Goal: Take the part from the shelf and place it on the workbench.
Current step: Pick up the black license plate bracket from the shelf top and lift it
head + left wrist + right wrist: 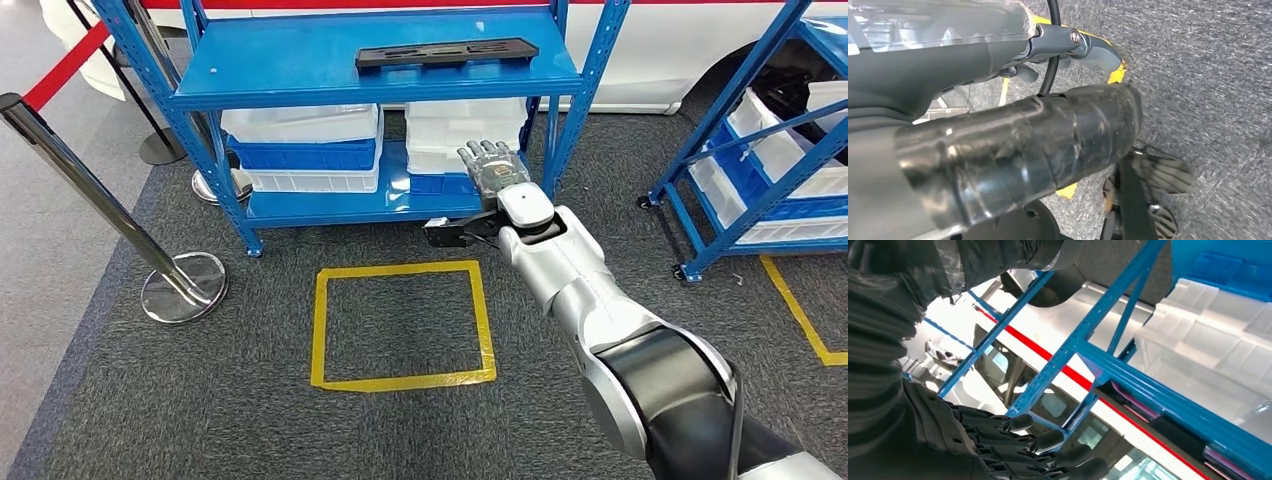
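Part (pixel 446 52): black, flat on the blue shelf's (pixel 280 70) top.
We log our right hand (pixel 491 166) below it, fingers extended, empty.

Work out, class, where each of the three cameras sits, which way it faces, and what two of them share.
Head view: high on the body, facing forward and down at the shelf, the part on top, and the right hand raised before it.
Left wrist view: behind the left hand, facing down at carpet.
Right wrist view: behind the right hand, facing up past the shelf.
Shared: head and right wrist views both show shelf and right hand.
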### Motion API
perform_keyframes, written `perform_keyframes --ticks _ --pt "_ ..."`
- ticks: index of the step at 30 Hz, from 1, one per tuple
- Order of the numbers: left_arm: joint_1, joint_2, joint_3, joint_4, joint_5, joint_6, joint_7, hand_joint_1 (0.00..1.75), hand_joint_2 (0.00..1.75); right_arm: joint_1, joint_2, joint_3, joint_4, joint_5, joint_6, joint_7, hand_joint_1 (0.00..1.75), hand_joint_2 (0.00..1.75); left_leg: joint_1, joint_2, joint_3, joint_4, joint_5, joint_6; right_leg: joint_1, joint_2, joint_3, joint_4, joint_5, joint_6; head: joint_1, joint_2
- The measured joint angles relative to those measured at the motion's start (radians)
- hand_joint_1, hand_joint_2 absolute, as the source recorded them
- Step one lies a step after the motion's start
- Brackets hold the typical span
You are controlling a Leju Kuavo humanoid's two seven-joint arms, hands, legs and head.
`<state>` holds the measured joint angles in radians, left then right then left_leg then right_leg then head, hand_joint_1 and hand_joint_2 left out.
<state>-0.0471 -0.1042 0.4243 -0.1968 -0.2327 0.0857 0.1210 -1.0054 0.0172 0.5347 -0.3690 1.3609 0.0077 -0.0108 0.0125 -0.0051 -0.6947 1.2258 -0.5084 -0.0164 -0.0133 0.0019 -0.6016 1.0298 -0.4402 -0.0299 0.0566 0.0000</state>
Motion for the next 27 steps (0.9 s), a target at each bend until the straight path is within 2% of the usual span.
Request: perform_keyframes --ticks 2,3,4,6,10,14,21,27 --pt "0.0 0.001 0.0 0.0 -0.003 0.0 0.001 0.0 0.0 -0.003 0.0 0.0 0.001 0.002 -0.001 -0.004 0.0 1.75 -0.002 0.001 0.052 -0.13 0.069 0.006 0.002 0.0 0.007 0.004 -0.009 0.006 0.0 0.0" --pt "-0.001 0.002 0.001 0.0 -0.004 0.0 0.001 0.0 0.0 -0.005 0.0 -0.001 0.001 0.003 -0.001 -0.006 0.0 1.75 -0.003 0.001 0.073 -0.177 0.084 0.01 0.004 0.001 0.007 0.006 -0.012 0.01 0.0 0.0" --pt "-0.002 0.001 0.001 0.001 -0.004 0.001 0.001 0.0 0.0 -0.006 0.0 -0.001 0.001 0.004 -0.001 -0.009 0.0 1.75 -0.003 0.001 0.082 -0.199 0.085 0.012 0.007 0.001 0.005 0.009 -0.013 0.011 0.001 0.0" --pt "-0.003 0.001 0.001 0.001 -0.005 0.001 0.002 0.0 0.0 -0.007 0.0 -0.001 0.001 0.004 -0.001 -0.013 0.0 1.75 -0.003 -0.001 0.085 -0.21 0.083 0.014 0.01 0.0 0.001 0.01 -0.013 0.009 0.0 0.0" --pt "-0.001 0.001 0.003 0.001 -0.006 0.003 0.002 0.0 0.0 -0.007 0.001 -0.001 0.002 0.007 -0.001 -0.012 0.0 0.0 -0.006 -0.005 0.084 -0.21 0.083 0.016 0.009 -0.002 0.006 0.002 -0.011 0.008 0.0 0.0" --pt "-0.002 0.001 0.006 0.001 -0.009 0.003 0.002 0.0 0.0 -0.012 0.005 -0.001 0.002 0.011 0.0 -0.014 0.0 1.75 -0.009 -0.006 0.084 -0.209 0.082 0.023 0.007 -0.003 0.008 -0.002 -0.009 0.011 0.0 0.0" --pt "-0.003 0.001 0.008 0.001 -0.01 -0.012 0.0 0.0 0.0 -0.023 0.012 -0.001 0.002 0.019 0.014 -0.016 0.0 1.75 -0.01 -0.005 0.084 -0.208 0.082 0.026 0.006 -0.003 0.008 -0.004 -0.007 0.021 0.0 0.0" --pt "-0.002 0.001 0.009 0.001 -0.018 -0.01 0.009 0.0 0.0 -0.029 0.013 -0.001 0.002 0.027 0.024 -0.013 0.0 1.75 -0.01 -0.005 0.084 -0.208 0.082 0.027 0.007 -0.003 0.007 -0.003 -0.006 0.024 0.0 0.0"
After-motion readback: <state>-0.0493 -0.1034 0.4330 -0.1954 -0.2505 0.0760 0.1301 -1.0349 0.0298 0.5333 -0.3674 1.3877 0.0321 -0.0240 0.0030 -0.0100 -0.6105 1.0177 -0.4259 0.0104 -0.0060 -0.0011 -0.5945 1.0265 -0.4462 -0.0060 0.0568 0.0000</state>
